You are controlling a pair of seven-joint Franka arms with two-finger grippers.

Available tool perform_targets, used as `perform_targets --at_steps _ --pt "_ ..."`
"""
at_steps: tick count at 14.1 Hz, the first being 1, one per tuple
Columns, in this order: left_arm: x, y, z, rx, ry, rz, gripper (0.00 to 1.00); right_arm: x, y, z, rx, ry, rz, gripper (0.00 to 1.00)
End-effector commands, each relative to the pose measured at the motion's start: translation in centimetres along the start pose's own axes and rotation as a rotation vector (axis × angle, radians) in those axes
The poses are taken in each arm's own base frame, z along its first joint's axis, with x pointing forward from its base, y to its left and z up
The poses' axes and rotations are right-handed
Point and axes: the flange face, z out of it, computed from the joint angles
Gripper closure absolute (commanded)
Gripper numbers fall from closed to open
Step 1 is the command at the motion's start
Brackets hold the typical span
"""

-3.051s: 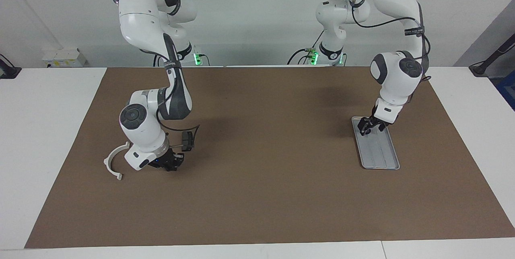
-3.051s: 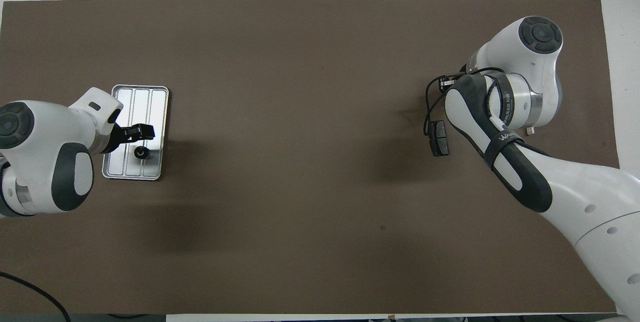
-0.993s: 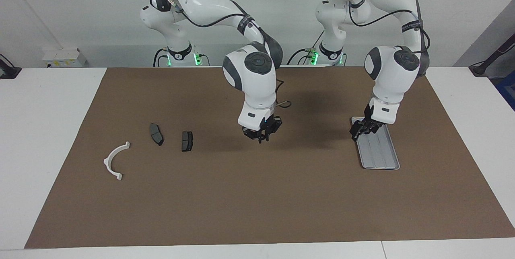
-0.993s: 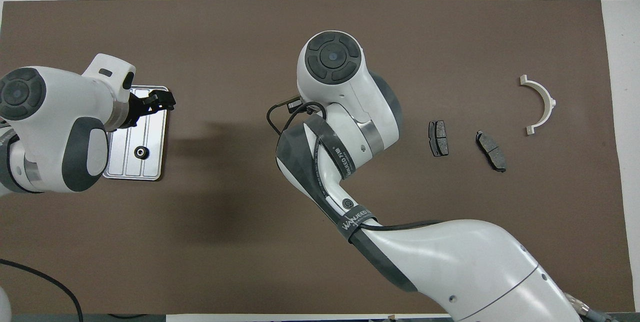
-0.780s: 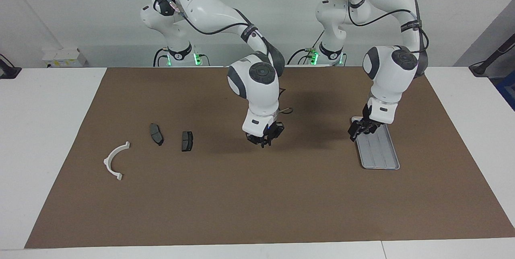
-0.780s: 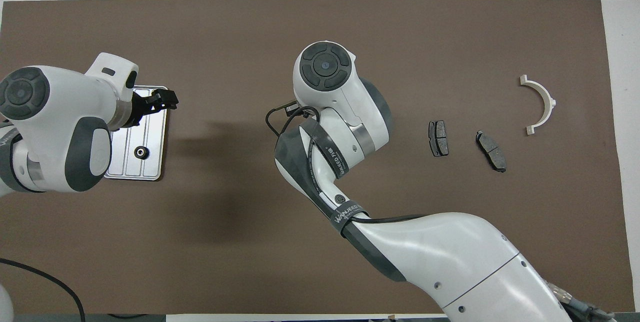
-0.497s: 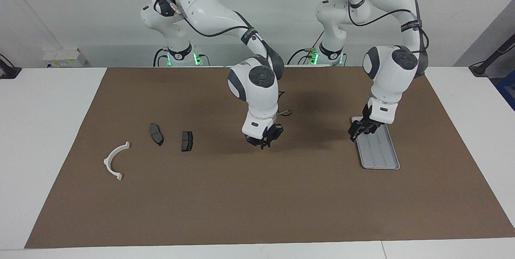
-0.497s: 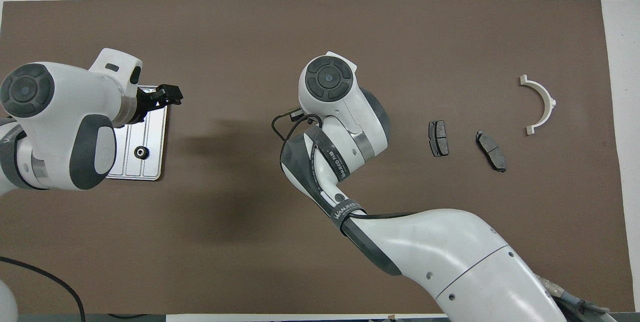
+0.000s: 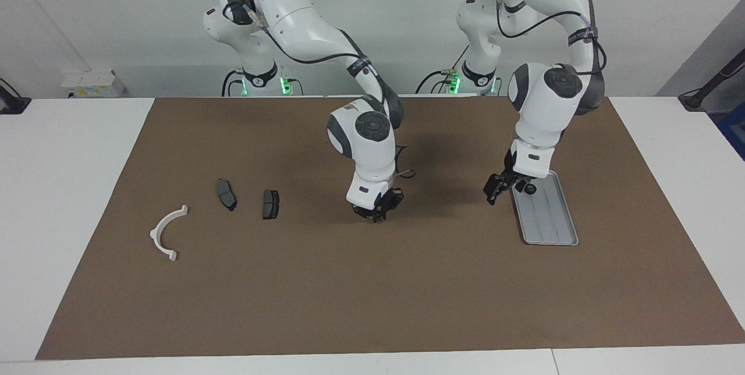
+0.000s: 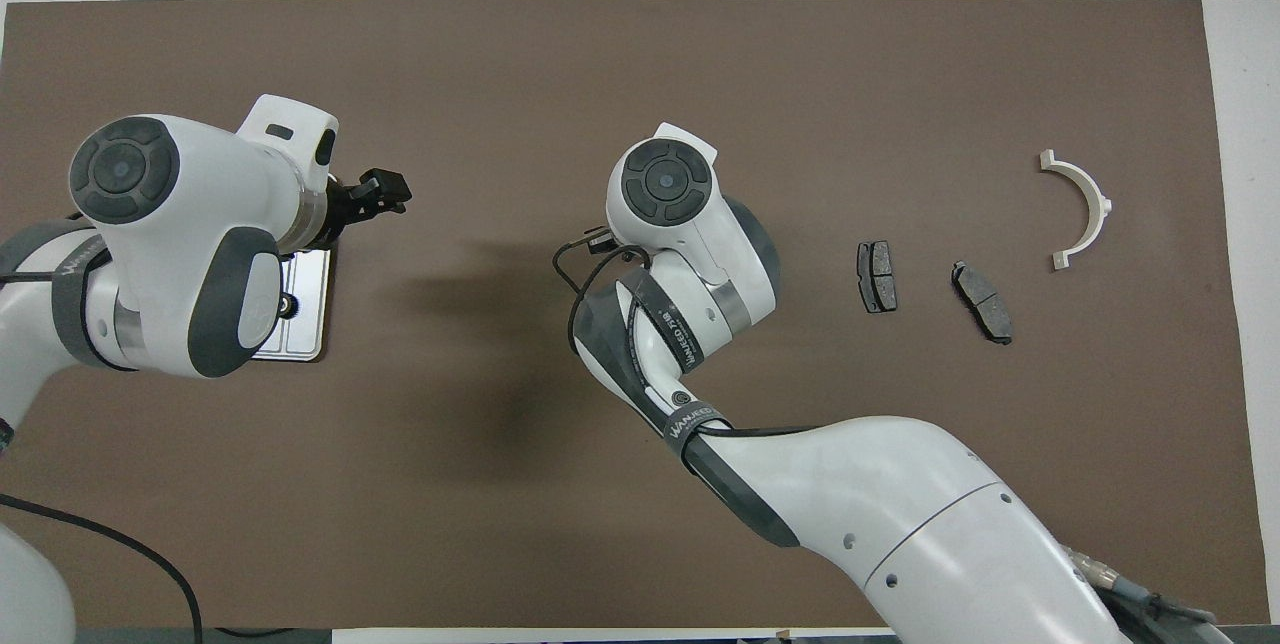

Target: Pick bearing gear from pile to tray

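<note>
While nothing of the task can be read off the pile alone, I start there, taking the facing view as a clock face with twelve toward the robots. The white half-ring bracket [image 9: 156,230] lies toward the right arm's end of the brown mat [image 9: 372,293]. At about two o'clock from it sit the two dark brake pads [image 9: 226,194] [image 9: 270,204], side by side and apart from one another.

Next comes the right gripper [image 9: 375,215], low over the middle of the mat, well apart from the pads. Whether it carries anything I cannot tell.

At three o'clock from it hangs the left gripper [image 9: 493,191] — spread wide and empty — over bare mat just beside the tray's edge.

The tray [image 9: 550,235] lies at about four o'clock from that gripper, its long axis running roughly twelve to six. One small black gear [image 9: 529,188] already sits in the tray's twelve-o'clock end.

My judgement is that any further gear must travel toward three o'clock. The left arm is clearly the nearer to the tray — so a hand-over at mid-table looks likely.
</note>
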Motion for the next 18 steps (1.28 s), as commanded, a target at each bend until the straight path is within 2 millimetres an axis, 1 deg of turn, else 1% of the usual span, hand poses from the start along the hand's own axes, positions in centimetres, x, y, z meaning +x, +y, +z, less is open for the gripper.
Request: perform_targets --at_steps 1,2,3,4,5,6,7,8,9,10,11,12,13,14,15,16,17,18 --pt "0.6 -0.1 0.0 0.002 -0.014 -0.027 0.00 -0.4 0.4 0.0 -0.005 0.013 -0.014 0.95" --pt "0.7 -0.1 -0.1 0.001 -0.013 -0.029 0.00 -0.4 0.4 0.1 -0.003 0.020 -0.015 0.94" --pt "0.7 0.0 -0.2 -0.001 -0.009 -0.028 0.00 -0.5 0.4 0.3 -0.002 0.025 -0.015 0.90" --pt "0.6 0.3 -0.2 -0.003 -0.005 -0.024 0.00 -0.6 0.5 0.4 -0.001 0.029 -0.015 0.85" --pt "-0.2 1.4 0.3 -0.001 -0.012 -0.003 0.00 -0.6 0.5 0.4 -0.001 0.028 -0.021 0.69" --pt "-0.4 2.2 0.9 0.002 -0.018 0.000 0.00 -0.6 0.5 0.3 -0.001 0.030 -0.021 0.47" --pt "0.0 2.7 0.3 -0.007 -0.005 -0.002 0.00 -0.6 0.5 0.3 -0.001 0.031 -0.023 0.35" --pt "0.5 3.0 0.1 -0.014 0.000 -0.006 0.00 -0.4 0.4 0.1 0.001 0.035 -0.021 0.15" --pt "0.8 3.7 -0.3 -0.023 0.008 -0.015 0.00 -0.3 0.2 -0.3 0.004 0.040 -0.016 0.12" --pt "1.5 4.4 -0.3 -0.026 0.011 -0.056 0.00 0.0 0.1 -1.0 0.013 0.043 -0.004 0.09" --pt "1.9 5.1 -0.5 -0.031 0.014 -0.082 0.00 0.4 -0.1 -1.8 0.021 0.051 0.001 0.09" --pt "2.1 5.7 -0.2 -0.029 0.009 -0.088 0.00 0.5 -0.2 -2.3 0.021 0.045 0.023 0.09" --pt "2.1 6.2 -0.3 -0.033 0.010 -0.083 0.00 0.7 -0.4 -3.5 0.021 0.040 0.050 0.09" --pt "2.4 6.4 -0.2 -0.036 0.014 -0.084 0.00 1.1 -0.3 -5.5 0.018 0.036 0.070 0.09" --pt "3.0 6.9 0.5 -0.033 0.012 -0.088 0.00 1.5 0.8 -7.6 0.016 0.029 0.087 0.09" --pt "3.1 8.1 0.7 -0.037 0.016 -0.109 0.00 1.8 2.2 -9.3 0.009 0.031 0.102 0.08" --pt "2.5 9.7 1.6 -0.035 0.009 -0.117 0.00 2.2 5.2 -11.7 0.005 0.036 0.138 0.08" --pt "2.4 10.4 2.0 -0.032 0.006 -0.119 0.00 2.1 7.2 -13.6 -0.004 0.028 0.165 0.08"
